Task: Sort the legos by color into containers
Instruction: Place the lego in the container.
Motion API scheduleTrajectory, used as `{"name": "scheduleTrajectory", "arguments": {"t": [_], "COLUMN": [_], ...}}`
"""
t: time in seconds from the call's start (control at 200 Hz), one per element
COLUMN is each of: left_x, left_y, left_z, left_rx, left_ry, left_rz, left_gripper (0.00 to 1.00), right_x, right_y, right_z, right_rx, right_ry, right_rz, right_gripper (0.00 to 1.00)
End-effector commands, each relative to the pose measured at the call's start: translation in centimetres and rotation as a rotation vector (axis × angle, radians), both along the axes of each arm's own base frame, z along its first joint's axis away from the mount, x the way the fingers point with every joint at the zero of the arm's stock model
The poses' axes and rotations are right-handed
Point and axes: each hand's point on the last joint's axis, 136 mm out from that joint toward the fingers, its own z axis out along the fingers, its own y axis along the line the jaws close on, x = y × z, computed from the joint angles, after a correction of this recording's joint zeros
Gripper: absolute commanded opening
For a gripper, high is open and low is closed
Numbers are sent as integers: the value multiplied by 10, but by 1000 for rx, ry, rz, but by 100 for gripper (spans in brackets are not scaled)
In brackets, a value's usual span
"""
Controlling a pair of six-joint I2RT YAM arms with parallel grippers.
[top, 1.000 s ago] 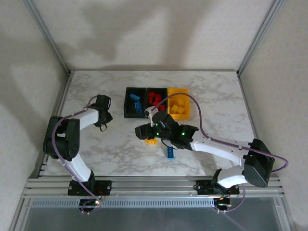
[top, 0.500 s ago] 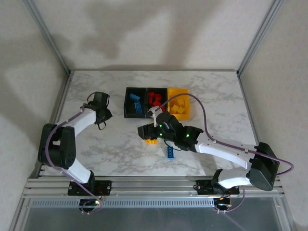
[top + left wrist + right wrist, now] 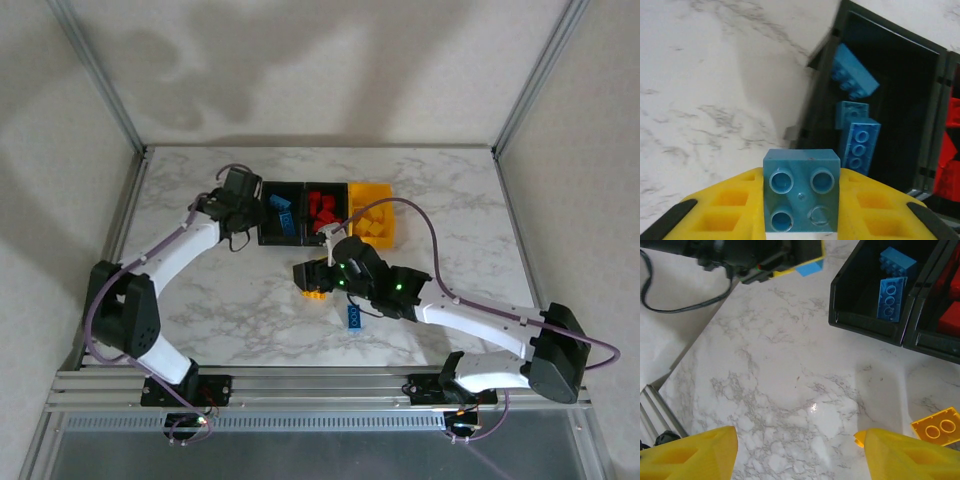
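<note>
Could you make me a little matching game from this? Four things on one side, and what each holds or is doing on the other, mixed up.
1. left black bin
2. middle black bin
3. left claw
4. right claw

A. open over the marble table
B. shut on a blue brick
C. holds red bricks
D. holds blue bricks

Pairs: 1-D, 2-C, 3-B, 4-A

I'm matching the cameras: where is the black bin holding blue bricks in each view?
Top external: black bin, leftmost in the row, upper centre.
Left wrist: upper right.
Right wrist: top right.
Shared landmark: the red bricks in the neighbouring bin.
</note>
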Motion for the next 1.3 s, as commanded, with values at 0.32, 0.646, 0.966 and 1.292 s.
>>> {"name": "scheduleTrajectory", "arguments": {"t": [0.32,0.646,0.966,1.292], "left_x": [22,24,27,29], "left_y": [-33,-33,-35,-42], "left_z": [-40,-58,-68,-64], "left_rx": [74,129,188,199], "left_ry": [92,118,129,120], "left_rz": [-29,-32,-34,-46], "left_gripper": [17,18,22,46], "right_x": [-4,-3,-3,-2], "right_y": [-18,-14,-15,-14], "right_z": [3,-1,-5,-3], "right_rx": [20,1,1,-2], "right_ry": [2,6,19,15], "right_rz": [-59,-50,-57,-56], "right_gripper": [68,68,68,68]}}
